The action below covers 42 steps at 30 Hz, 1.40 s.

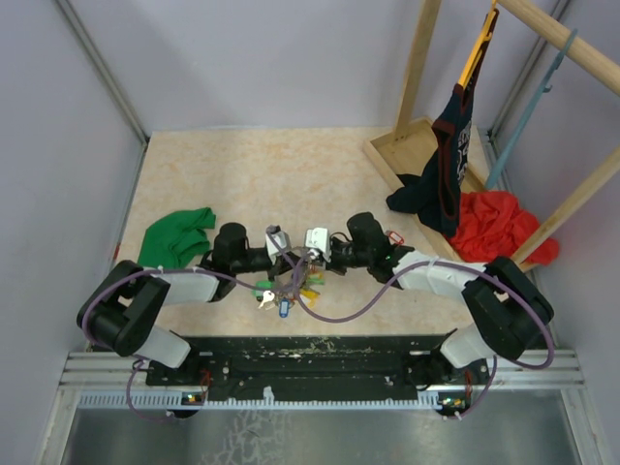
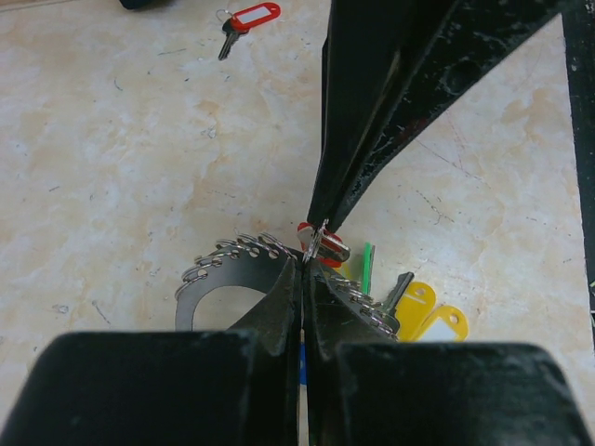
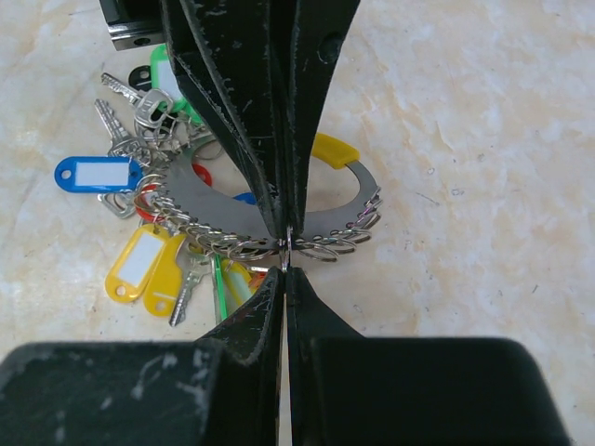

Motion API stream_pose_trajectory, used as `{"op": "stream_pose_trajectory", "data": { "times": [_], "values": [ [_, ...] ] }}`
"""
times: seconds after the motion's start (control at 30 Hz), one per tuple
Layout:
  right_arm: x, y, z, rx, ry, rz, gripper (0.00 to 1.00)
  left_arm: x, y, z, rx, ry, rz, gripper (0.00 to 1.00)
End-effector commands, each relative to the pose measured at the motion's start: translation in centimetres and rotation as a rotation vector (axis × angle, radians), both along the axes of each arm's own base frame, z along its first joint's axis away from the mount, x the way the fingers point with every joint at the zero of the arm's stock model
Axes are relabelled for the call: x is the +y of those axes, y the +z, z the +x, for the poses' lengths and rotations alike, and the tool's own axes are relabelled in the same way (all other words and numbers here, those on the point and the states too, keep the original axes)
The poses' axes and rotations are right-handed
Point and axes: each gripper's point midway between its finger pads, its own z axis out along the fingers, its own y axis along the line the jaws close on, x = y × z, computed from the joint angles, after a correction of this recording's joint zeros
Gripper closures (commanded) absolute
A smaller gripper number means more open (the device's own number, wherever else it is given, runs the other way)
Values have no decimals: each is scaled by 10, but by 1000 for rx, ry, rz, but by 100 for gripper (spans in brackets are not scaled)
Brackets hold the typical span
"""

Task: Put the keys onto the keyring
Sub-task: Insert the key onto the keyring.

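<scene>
Threading step: left gripper (image 2: pixel 302 271) clamped on keyring (image 2: pixel 228 277), right gripper (image 3: pixel 285 271) pinching red-tagged key (image 2: pixel 330 251) tip-to-tip against it. Next likely needed twisting its loop on — second red key (image 2: pixel 244 19) lay well beyond the jaws.

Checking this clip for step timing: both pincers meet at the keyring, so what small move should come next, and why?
Likely: right pincer works the loop of its red-tagged key onto the keyring while the left pincer holds. Both are shut, tips meeting at the grey band; loop seating is unclear.
</scene>
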Motion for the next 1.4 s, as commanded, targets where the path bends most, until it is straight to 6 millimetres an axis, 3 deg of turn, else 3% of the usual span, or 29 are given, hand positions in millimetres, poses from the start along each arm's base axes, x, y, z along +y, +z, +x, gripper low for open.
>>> {"op": "stream_pose_trajectory", "data": {
  "times": [0.0,1.1,1.37],
  "values": [
    [9,21,2,-113,15,24,100,-9,17,12,18,33,-35,100],
    [1,0,7,-211,-80,-52,100,5,39,28,175,226,-173,100],
    [4,17,11,-242,-95,-9,100,11,56,25,229,303,-341,100]
  ]
}}
